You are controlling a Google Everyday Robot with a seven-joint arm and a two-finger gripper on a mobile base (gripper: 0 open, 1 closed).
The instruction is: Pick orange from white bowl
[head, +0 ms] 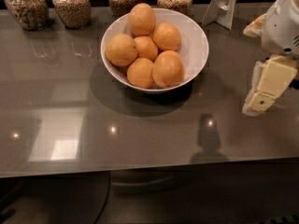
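Observation:
The white bowl (198, 45) stands on the dark glossy table (140, 134), back of centre. It holds several oranges (167, 68) piled together, one (142, 18) resting at the back and topmost. My gripper (261, 94), cream-coloured under a white wrist, hangs at the right edge of the view. It is to the right of the bowl, apart from it and slightly nearer the front, well above the tabletop. Nothing shows in its hold.
Several glass jars of grain (71, 4) line the table's back edge. A white stand (223, 3) leans at the back right, behind the gripper. The table's front edge (140, 171) runs across the lower view.

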